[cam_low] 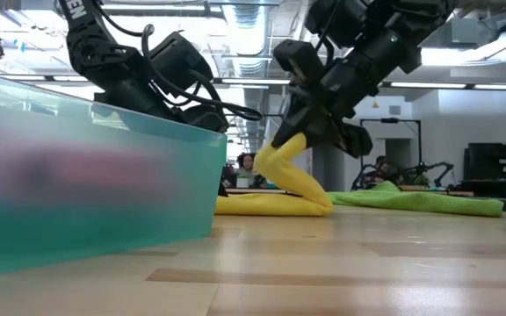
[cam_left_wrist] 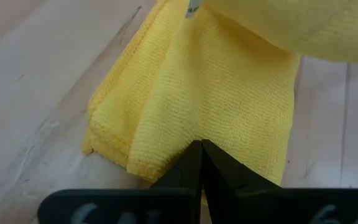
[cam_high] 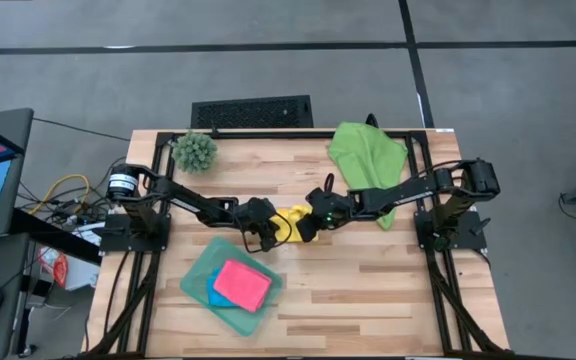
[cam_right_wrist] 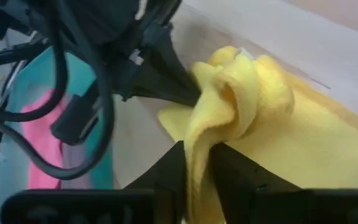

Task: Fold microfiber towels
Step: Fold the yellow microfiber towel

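On the wooden table (cam_high: 368, 280), the left gripper (cam_left_wrist: 201, 163) presses down on the yellow towel (cam_high: 290, 224), fingers pressed together. The right gripper (cam_right_wrist: 194, 163) holds a bunched fold between its fingers; if that grip loosens too soon, the fold could flop open.

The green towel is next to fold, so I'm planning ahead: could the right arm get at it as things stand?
Probably yes, once freed. The green towel lies uncovered at the table's far right, beside the right arm, with nothing on it. But the right gripper is busy with the yellow towel, which the shut left gripper presses down on.
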### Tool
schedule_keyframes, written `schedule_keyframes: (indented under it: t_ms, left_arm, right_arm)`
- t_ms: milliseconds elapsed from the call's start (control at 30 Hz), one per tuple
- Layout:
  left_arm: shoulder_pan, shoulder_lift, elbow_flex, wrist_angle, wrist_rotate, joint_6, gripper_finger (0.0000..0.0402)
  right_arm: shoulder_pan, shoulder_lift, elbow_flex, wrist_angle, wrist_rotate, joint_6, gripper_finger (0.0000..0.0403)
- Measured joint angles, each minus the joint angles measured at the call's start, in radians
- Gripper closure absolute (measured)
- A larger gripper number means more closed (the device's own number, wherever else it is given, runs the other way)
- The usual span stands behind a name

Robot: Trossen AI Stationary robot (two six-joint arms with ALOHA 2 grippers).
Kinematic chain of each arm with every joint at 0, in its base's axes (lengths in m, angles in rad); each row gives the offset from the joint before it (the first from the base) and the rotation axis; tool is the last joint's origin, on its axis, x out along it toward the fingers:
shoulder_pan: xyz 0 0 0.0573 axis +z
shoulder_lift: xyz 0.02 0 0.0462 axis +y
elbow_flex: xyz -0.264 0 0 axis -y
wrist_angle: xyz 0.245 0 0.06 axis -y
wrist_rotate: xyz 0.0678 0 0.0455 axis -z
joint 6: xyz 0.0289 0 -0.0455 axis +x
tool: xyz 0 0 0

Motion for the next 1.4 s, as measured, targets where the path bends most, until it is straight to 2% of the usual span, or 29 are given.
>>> schedule_keyframes:
  t_ms: [433,600,800,1000,1233,1400]
  left_arm:
    - [0.001,0.002,-0.001,0.036,-0.031,-0.030,0.0401]
    - [0.001,0.002,-0.001,0.041,-0.030,-0.044,0.0401]
    - [0.001,0.002,-0.001,0.044,-0.029,-0.056,0.0401]
    - [0.001,0.001,-0.001,0.046,0.004,-0.076,0.0401]
    - [0.030,0.001,-0.001,0.109,0.138,-0.129,0.0401]
    - [0.058,0.000,-0.001,0.136,0.193,-0.178,0.0401]
  right_arm:
    - [-0.017,0.000,0.000,0.027,0.003,-0.015,0.0208]
    - [-0.029,0.000,0.000,0.042,0.003,-0.046,0.0187]
    - [-0.032,0.000,0.000,0.105,-0.001,-0.073,0.0176]
    - [-0.033,-0.008,0.000,0.017,0.004,-0.048,0.0177]
    - [0.006,-0.008,0.000,-0.087,0.002,-0.047,0.0182]
    - [0.017,-0.008,0.000,-0.140,0.036,-0.046,0.0182]
